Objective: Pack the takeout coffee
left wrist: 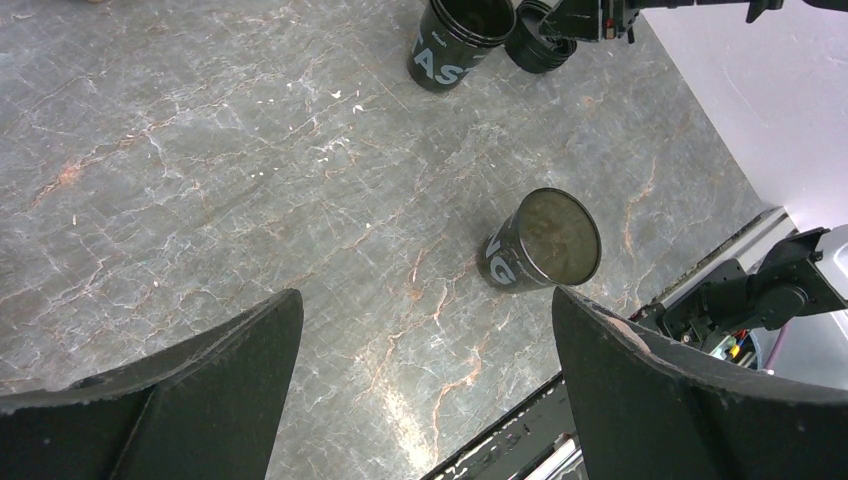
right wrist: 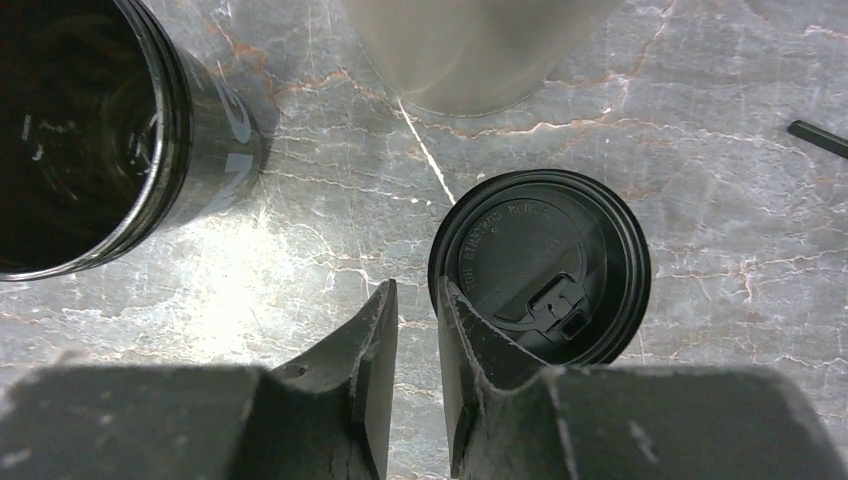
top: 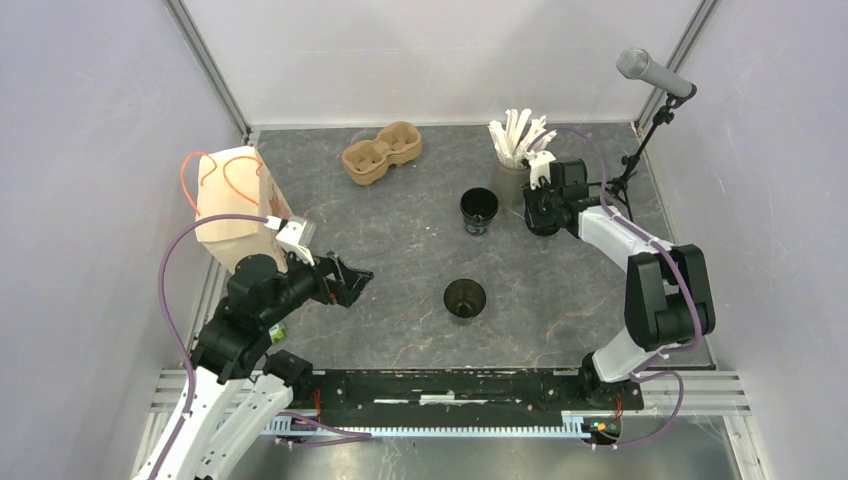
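The takeout coffee shows in parts. One open-topped black paper cup [top: 479,210] [right wrist: 90,130] stands mid-table, and a second [top: 465,298] [left wrist: 545,240] stands nearer the arms. A round black lid [right wrist: 540,265] lies flat on the table. My right gripper [top: 545,215] [right wrist: 418,285] hangs just over it, its jaws a narrow slit apart with only table between them. One of its fingers [right wrist: 470,340] overlaps the lid's left rim. My left gripper [top: 355,280] [left wrist: 425,300] is wide open and empty, high over bare table to the left of the nearer cup.
A grey cup of white sticks [top: 515,160] [right wrist: 480,50] stands just behind the lid. A brown pulp carrier [top: 382,152] lies at the back. A paper bag [top: 235,205] stands at the left edge. At the back right is a microphone stand [top: 655,72].
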